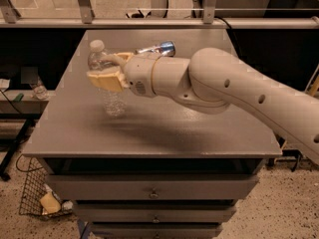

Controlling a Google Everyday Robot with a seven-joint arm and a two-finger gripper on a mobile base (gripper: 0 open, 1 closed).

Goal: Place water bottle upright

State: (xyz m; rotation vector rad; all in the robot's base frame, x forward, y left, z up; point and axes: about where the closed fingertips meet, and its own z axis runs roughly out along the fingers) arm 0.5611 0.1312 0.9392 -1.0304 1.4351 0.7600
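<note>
**Placing step, near its end.** Left: the bottle [113, 102] is upright at 10 o'clock on the table [164, 133]. I cannot tell whether its base touches the top. My gripper [100, 68] is opening around it just below the shoulder, a finger on either side. The can [158, 48] lies at 12 o'clock, behind my wrist. Next, I judge: finish releasing gently and withdraw toward 3 o'clock without tipping it.

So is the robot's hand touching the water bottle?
Touching. The camera view shows the gripper opening around the water bottle, one finger in front, one behind.
</note>
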